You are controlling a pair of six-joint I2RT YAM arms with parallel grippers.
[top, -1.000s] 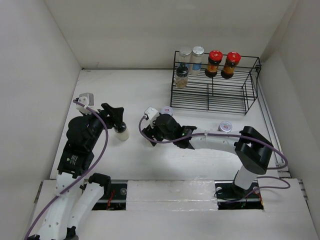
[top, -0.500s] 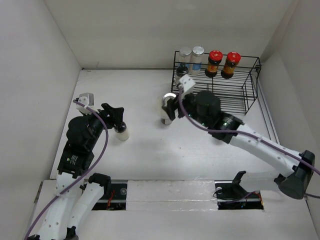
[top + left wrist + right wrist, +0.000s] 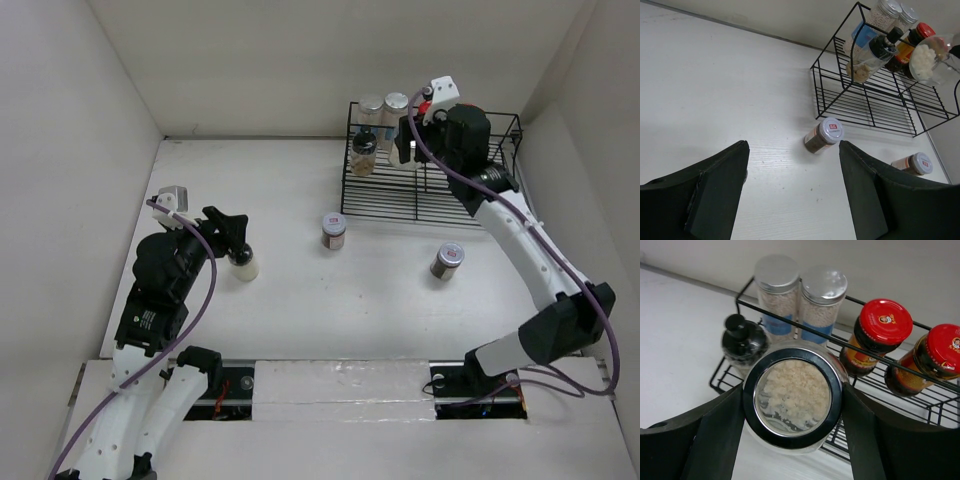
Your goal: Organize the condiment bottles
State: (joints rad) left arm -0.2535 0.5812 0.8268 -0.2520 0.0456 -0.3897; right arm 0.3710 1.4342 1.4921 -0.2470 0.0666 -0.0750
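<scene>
Jar of round, chrome-rimmed glass

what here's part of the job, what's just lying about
Job: held glass jar; two loose brown spice jars; white bottle; racked: two silver-lidded jars, black-capped bottle, two red-capped jars.
Just there: black wire rack, table.

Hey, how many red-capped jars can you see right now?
2. One red-capped dark glass jar stands on the black wire rack, towards the right of its back row. The second red-capped jar stands beside it, farther right. No more show elsewhere.
</scene>
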